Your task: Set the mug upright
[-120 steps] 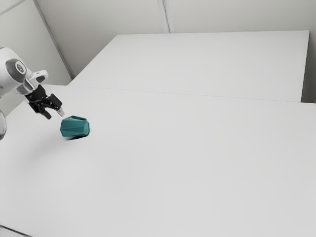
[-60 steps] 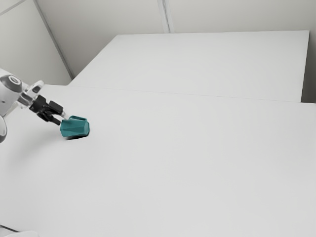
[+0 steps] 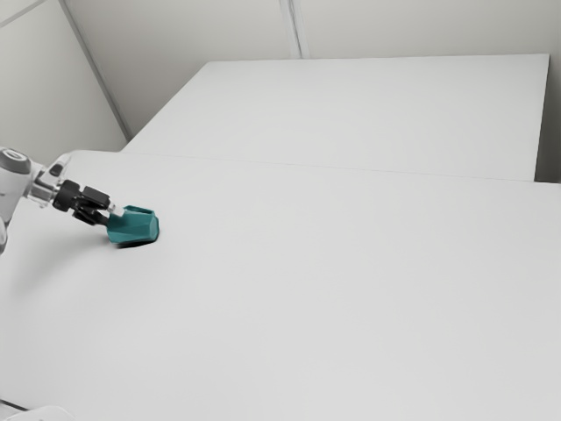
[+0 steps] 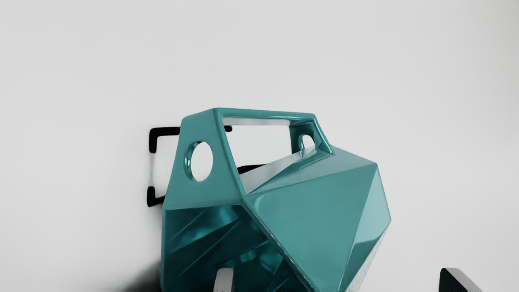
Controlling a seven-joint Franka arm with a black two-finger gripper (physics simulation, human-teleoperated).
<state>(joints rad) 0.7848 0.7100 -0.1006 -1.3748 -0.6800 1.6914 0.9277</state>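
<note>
The teal mug [image 3: 133,228] lies on its side on the bench [image 3: 307,289], towards nine o'clock in the exterior view; the open gripper [image 3: 111,216] straddles its wall (one finger [image 4: 224,280] at the mouth, the other outside).

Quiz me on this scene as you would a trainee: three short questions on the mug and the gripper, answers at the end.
1. Fill the gap: the mug is lying on its ____.
2. Multiple choice: in the exterior view, where on the mug is the handle?
a) underneath, against the table
b) along the upper side
c) across the base
3. True or false: the gripper has its two fingertips pressed together.

Key: 1 side; 2 b; 3 false
</note>
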